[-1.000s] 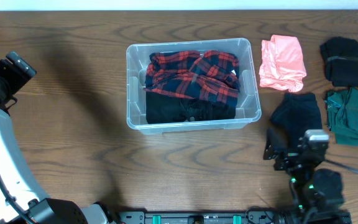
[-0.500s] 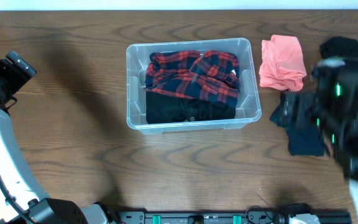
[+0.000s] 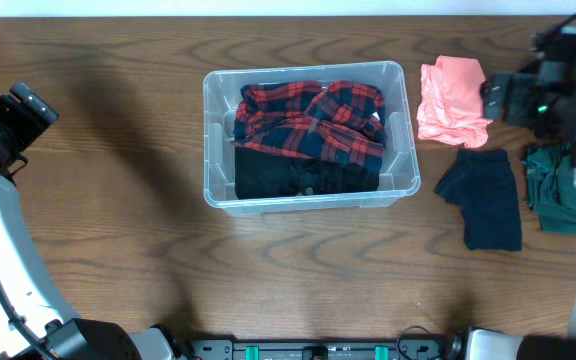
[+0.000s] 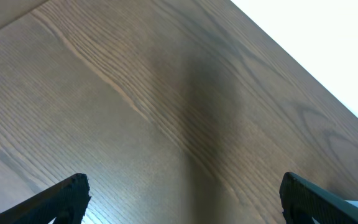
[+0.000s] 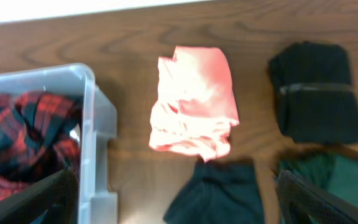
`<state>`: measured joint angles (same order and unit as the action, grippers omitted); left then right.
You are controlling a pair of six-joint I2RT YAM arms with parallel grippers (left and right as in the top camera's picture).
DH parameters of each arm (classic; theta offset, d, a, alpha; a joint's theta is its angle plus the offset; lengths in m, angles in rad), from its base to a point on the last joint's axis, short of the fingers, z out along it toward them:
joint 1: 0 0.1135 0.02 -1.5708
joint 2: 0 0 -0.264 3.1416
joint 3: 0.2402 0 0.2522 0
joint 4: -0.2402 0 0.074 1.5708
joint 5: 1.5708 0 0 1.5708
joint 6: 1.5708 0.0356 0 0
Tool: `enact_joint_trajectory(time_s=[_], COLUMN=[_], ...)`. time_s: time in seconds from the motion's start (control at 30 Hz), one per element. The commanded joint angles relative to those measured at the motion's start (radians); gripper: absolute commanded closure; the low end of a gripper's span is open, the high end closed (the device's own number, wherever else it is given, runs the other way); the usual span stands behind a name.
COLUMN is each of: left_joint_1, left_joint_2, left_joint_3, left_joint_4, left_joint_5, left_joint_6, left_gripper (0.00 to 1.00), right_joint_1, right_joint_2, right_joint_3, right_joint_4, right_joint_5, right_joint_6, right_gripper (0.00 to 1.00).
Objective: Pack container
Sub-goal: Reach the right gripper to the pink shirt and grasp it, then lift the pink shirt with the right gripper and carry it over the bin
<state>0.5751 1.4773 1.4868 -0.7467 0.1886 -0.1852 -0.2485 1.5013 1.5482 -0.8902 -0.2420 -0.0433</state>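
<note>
- The container (image 3: 404, 150) is sitting mid-table, slightly right of centre, and nothing about it is changing: a red plaid shirt (image 3: 308, 120) is lying across the top of it and a black garment (image 3: 268, 175) is filling the near side
- It is looking partly packed to me, with room left on top
- Just to its right, the pink cloth (image 3: 455, 100) is lying loose on the table (image 3: 118, 200), with a dark pair of shorts (image 3: 488, 200) nearer to me and a green cloth (image 3: 558, 190) at the far right edge
- A folded black garment (image 5: 316, 93) is lying beside the pink one, mostly covered by the arm in the overhead view but plain in the wrist view
- The change is all in the right arm: a second ago it was hanging low at the near edge, by the dark shorts, and now it is swinging up and away to the back right corner
- The right gripper (image 5: 176, 180) is hovering with its fingers spread wide and carrying nothing, looking down over the loose clothes
- I am reading that as lining up for the next item, probably the pink cloth or the folded black one
- The left gripper (image 4: 182, 186) is idling far to the left over bare wood, fingers wide apart and empty
</note>
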Motion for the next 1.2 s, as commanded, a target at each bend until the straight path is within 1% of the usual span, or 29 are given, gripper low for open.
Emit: enact_joint_trajectory(time_s=[0.0,0.1,0.23,0.5,0.7,0.9,1.17], left_joint_1=[0.003,0.003,0.003,0.003,0.003,0.003,0.003], left_joint_2=[0.006,0.006,0.006,0.006,0.006,0.006,0.006], left_joint_3=[0.001,0.001,0.001,0.001,0.001,0.001,0.001], left_joint_4=[0.003,0.004,0.004,0.004,0.004,0.004,0.004], left_joint_5=[0.009,0.009,0.009,0.009,0.009,0.009,0.009], left_joint_6=[0.009,0.009,0.009,0.009,0.009,0.009,0.009], left_gripper=[0.02,0.02,0.02,0.02,0.02,0.02,0.02], right_joint_1=[-0.105,-0.165,-0.195,-0.195,-0.195,-0.179,-0.169], right_joint_2=[0.076,0.164,0.288,0.505,0.625,0.702,0.761], right_joint_3=[0.021,0.021,0.021,0.021,0.021,0.021,0.021], right_joint_4=[0.042,0.093,0.164,0.324,0.406,0.452,0.51], right_joint_5=[-0.269,-0.348,-0.439,-0.451,-0.504,-0.47,-0.375], right_joint_6=[-0.066,-0.103,-0.163,-0.183,-0.182,-0.182,-0.153], right_gripper=[0.01,0.01,0.01,0.01,0.01,0.01,0.01])
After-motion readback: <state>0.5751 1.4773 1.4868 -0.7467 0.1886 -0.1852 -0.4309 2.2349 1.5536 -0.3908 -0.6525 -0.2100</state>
